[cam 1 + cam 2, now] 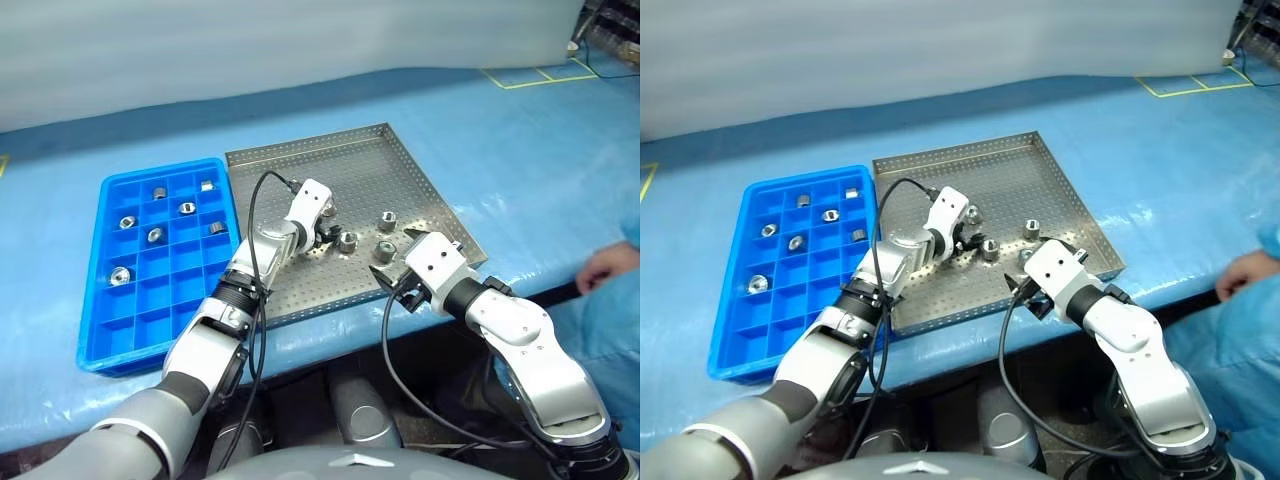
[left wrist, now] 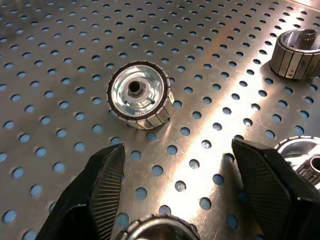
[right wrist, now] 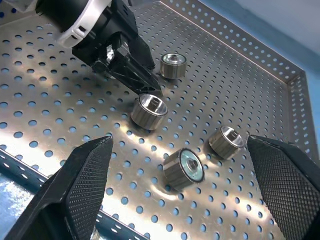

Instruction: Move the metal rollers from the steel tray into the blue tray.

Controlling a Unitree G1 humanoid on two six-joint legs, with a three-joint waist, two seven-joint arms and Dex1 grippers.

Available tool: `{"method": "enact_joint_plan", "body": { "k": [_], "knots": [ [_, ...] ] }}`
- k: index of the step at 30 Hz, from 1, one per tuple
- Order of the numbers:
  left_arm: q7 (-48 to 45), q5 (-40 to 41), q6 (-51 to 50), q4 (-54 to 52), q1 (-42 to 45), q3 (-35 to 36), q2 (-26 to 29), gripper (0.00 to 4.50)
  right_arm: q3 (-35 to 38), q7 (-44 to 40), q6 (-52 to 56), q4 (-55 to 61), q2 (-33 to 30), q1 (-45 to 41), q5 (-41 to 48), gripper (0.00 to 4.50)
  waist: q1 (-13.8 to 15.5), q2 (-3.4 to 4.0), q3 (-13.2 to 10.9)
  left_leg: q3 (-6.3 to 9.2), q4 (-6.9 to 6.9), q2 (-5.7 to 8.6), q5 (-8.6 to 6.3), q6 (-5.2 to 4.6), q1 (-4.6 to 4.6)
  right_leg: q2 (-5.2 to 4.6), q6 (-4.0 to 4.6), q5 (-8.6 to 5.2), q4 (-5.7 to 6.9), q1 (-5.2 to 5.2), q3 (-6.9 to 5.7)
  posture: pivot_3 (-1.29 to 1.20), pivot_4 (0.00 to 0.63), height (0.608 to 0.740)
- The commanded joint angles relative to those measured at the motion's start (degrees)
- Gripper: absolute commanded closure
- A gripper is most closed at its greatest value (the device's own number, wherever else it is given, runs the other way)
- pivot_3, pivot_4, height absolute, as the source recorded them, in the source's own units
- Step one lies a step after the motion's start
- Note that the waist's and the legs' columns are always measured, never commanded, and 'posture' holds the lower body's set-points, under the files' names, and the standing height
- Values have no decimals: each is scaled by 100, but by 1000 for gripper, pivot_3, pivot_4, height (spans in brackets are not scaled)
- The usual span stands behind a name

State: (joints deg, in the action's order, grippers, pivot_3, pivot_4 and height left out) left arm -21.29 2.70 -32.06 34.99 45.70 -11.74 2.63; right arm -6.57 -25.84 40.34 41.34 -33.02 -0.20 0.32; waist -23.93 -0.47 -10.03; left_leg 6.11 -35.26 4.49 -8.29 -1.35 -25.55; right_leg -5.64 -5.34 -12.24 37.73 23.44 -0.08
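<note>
From the left eye view I saw the left gripper (image 1: 330,232) low over the middle of the steel tray (image 1: 400,160), just beside one of the metal rollers (image 1: 348,241). Seven rollers sat in compartments of the blue tray (image 1: 110,340). In the left wrist view its fingers (image 2: 100,185) stood apart with a roller between them. In the right wrist view the right gripper (image 3: 175,185) was spread wide and empty, near the tray's front edge, with four rollers ahead of it.

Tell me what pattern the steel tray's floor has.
Rows of small round holes in the steel tray, clearest in left wrist view.
</note>
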Motion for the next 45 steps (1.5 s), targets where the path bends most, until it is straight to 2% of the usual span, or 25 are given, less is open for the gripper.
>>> {"method": "enact_joint_plan", "body": {
  "k": [1, 2, 7, 9, 16, 23, 30, 35, 39, 42, 45],
  "knots": [
    [-46, -84, -215, -512, -111, -34, 64, 2500, 136, 57, -24, 232, 19, -74, -17, 0, -53, 0, 0, 0, 0, 0, 0, 0, 0, -1, 0, 0, 2, 0, 0, -484, 150, 740],
    [-48, -95, -244, -617, -154, -22, 97, 2773, 114, 57, -33, 203, 24, -94, -19, 0, -66, 0, 0, 0, 0, 0, 0, 0, 0, -1, -1, 1, 2, 1, 1, -475, 150, 740],
    [13, -15, -344, -1054, -355, 137, 144, 2773, 11, 35, -70, 81, 45, -208, -22, 0, -82, 0, 0, 0, 0, -1, 0, 0, 1, -1, -2, 1, 3, 2, 1, -451, 150, 740],
    [-30, 104, -282, -1312, -457, 251, 157, 3290, -21, 19, -92, 25, 51, -262, -20, 0, -73, 0, 0, 0, 0, 0, 1, -1, 1, -1, -2, 1, 3, 2, 2, -441, 150, 740],
    [-319, 911, -630, -2519, -751, 904, 207, 3290, -118, -22, -148, -97, 47, -360, -30, 0, 37, 0, 0, -1, -1, 0, 1, -1, -2, -1, -2, 2, 3, 5, 2, -434, 150, 740],
    [-616, 1691, -1625, -4072, -1158, 1319, 751, 3290, -242, -41, -214, -187, 83, -448, -41, 0, 91, 2, 1, -1, -1, -1, 5, -8, 0, 3, -1, 1, 5, 7, 5, -412, 150, 740],
    [-687, 2508, -2134, -5050, -1677, 1907, 1090, 3290, -353, -81, -290, -304, 127, -520, -47, 0, 228, 2, 1, 0, -4, -1, 8, -12, 0, 4, -1, 2, 7, 5, 6, -374, 150, 740],
    [-516, 2509, -2141, -5155, -1880, 1861, 1264, 3290, -447, -112, -350, -409, 167, -604, -27, 0, 422, 3, 1, 1, -4, -1, 7, -10, 2, 6, 0, 2, 7, 6, 8, -356, 150, 740],
    [-513, 2273, -1867, -4992, -1849, 1465, 1351, 3290, -482, -128, -376, -436, 182, -627, -61, 0, 577, 3, 1, 1, -5, -1, 4, -4, 2, 6, 0, 2, 6, 5, 9, -363, 150, 740],
    [-554, 1859, -1504, -4678, -1758, 933, 1443, 2680, -478, -118, -366, -405, 184, -590, -76, 0, 669, 3, 2, 0, -5, 0, 3, -3, 2, 5, 1, 2, 4, 6, 10, -374, 150, 740],
    [-498, 1743, -1351, -4340, -1642, 720, 1242, 1678, -463, -67, -344, -360, 200, -525, -109, 0, 703, 4, 2, 0, -4, 0, 3, -3, 1, 6, 2, 2, 5, 9, 11, -398, 150, 740]
  ]
}}
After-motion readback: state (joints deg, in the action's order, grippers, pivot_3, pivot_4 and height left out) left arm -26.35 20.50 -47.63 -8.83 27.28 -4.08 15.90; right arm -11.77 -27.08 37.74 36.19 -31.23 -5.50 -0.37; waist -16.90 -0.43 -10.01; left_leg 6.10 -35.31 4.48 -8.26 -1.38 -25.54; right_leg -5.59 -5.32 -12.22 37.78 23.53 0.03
